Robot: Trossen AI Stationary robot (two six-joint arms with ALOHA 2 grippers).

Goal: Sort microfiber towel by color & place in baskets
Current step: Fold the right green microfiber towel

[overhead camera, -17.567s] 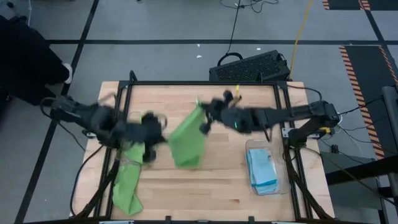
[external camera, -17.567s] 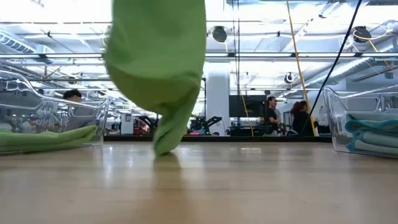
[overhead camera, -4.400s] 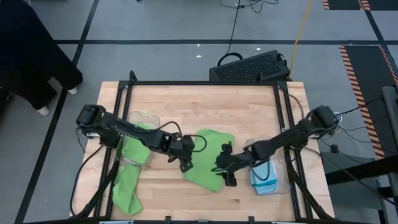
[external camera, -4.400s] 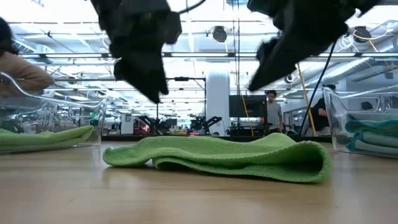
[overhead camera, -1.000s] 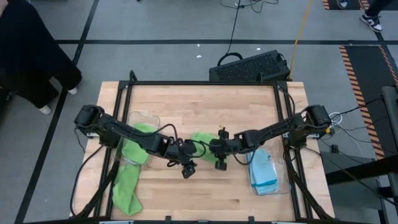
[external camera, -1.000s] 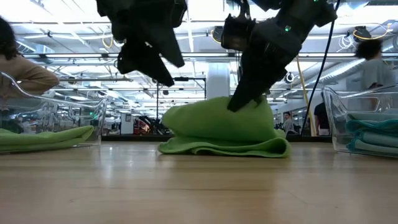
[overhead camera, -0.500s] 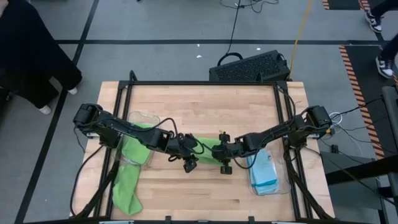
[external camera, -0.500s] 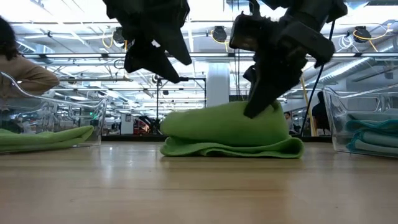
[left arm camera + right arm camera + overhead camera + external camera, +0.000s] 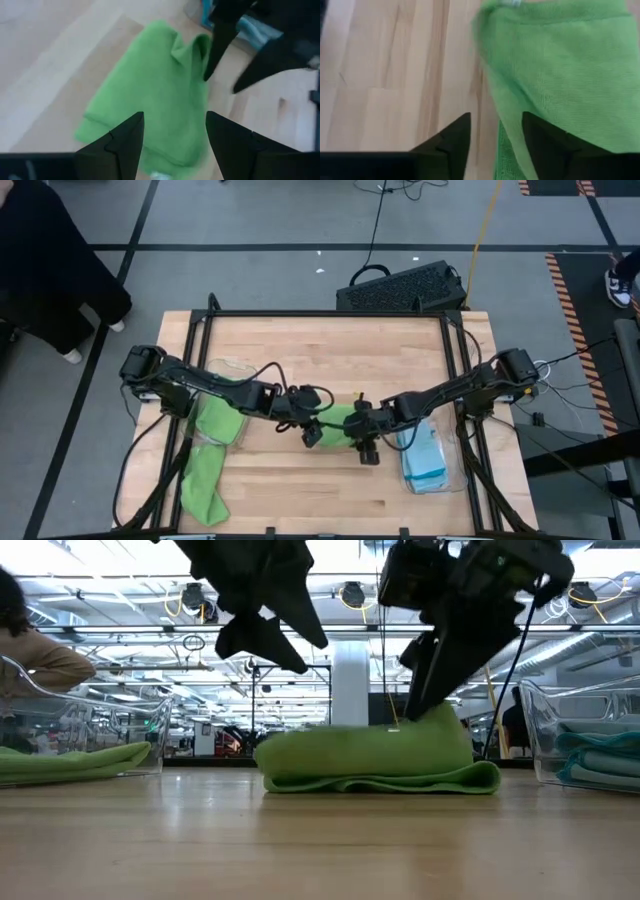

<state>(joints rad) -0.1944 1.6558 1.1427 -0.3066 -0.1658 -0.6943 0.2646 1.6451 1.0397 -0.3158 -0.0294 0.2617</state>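
Right fingers: the right gripper point(image 9: 492, 145) has its fingers spread, nothing between them, poised just over the near edge of the folded green towel point(image 9: 338, 421); the low view shows it tipped down onto the cloth's right end, likely pressing the fold flat.

Left fingers: the left gripper point(image 9: 174, 137) also has its fingers spread and empty, hanging just above the same towel's other end, apparently ready to take that side.

Between the fingers: the green towel lies folded in a low, doubled pad on the bench point(image 9: 330, 350), midway between the two grippers, so either arm can reach it.

Beyond the left fingers: the left basket point(image 9: 225, 370) holds green cloth point(image 9: 215, 420), with another green cloth point(image 9: 203, 480) trailing out toward the bench's near edge; this looks like the green side.

Beyond the right fingers: the right basket point(image 9: 452, 465) holds stacked blue towels point(image 9: 422, 452).

Judged step: the folded towel is not yet in a basket; it probably belongs with the green pile.
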